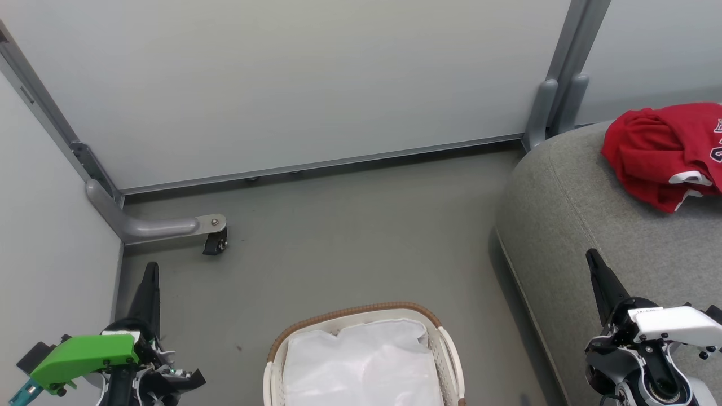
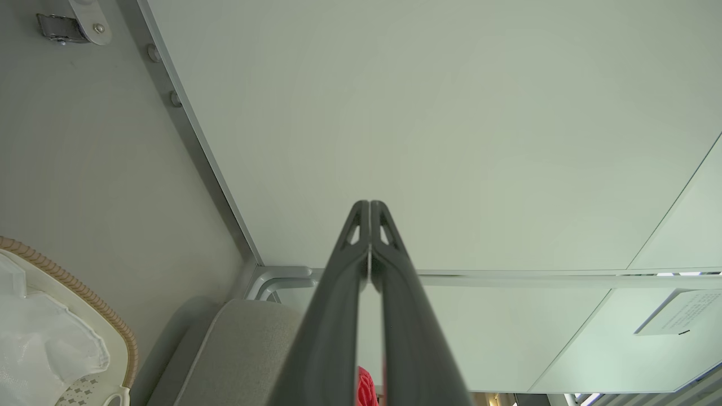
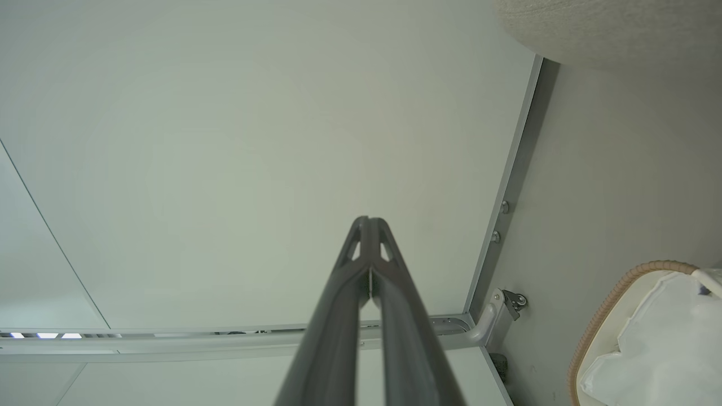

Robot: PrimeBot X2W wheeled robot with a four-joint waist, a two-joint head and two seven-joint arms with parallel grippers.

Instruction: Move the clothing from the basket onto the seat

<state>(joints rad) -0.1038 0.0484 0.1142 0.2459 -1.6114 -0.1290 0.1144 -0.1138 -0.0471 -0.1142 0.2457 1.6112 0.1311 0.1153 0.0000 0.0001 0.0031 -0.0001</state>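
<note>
Red jersey (image 1: 660,152) lay on the sofa seat (image 1: 569,225); left gripper (image 1: 151,269) and right gripper (image 1: 591,258) were pinched closed, empty. Reaching into the basket (image 1: 350,313) could snag its white liner (image 1: 361,361).

red clothing (image 1: 654,152) lies on the seat (image 1: 592,225), basket (image 1: 350,312) on the floor (image 1: 350,237).

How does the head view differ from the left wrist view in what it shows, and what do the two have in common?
Of the two, the head view adds the right gripper, shut. The left wrist view adds a printed sheet on a wall panel. Both show the basket with its white liner, the grey seat, the red clothing and the shut left gripper.
</note>
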